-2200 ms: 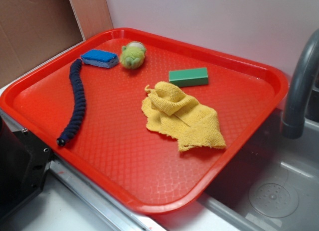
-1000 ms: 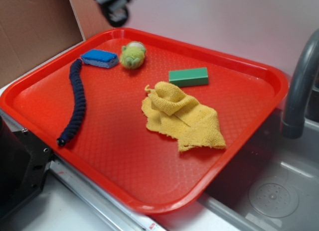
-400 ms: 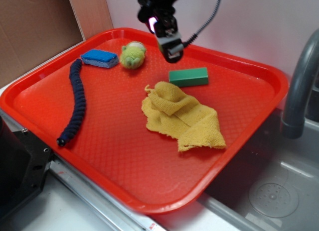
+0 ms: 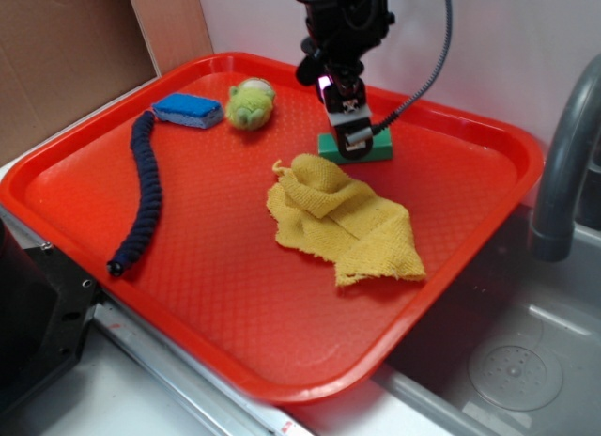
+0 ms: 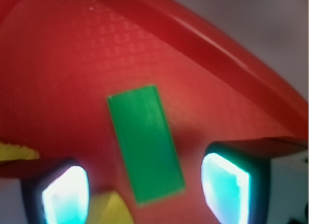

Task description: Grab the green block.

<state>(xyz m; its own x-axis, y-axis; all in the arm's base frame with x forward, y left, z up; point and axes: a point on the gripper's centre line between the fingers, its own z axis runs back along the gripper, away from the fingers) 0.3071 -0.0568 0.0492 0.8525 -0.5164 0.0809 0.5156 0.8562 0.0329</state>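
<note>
The green block [image 4: 378, 148] lies flat on the red tray [image 4: 216, 295] toward its back right, just behind the yellow cloth [image 4: 347, 220]. My gripper [image 4: 349, 135] hangs directly over the block and hides its middle in the exterior view. In the wrist view the green block [image 5: 145, 144] lies lengthwise between my two fingers, with a gap on each side. My gripper [image 5: 145, 192] is open, and its pads [image 5: 226, 188] glow cyan-white. The fingertips do not touch the tray.
A fuzzy yellow-green plush toy [image 4: 250, 103] and a blue sponge [image 4: 188, 110] sit at the tray's back left. A dark blue beaded rope [image 4: 146, 196] runs down the left side. A grey faucet [image 4: 563, 163] and a sink [image 4: 516, 361] are to the right.
My arm came in from the upper left and dropped to the right, from above the tray's back rim to right over the green block. Nothing on the tray has moved.
</note>
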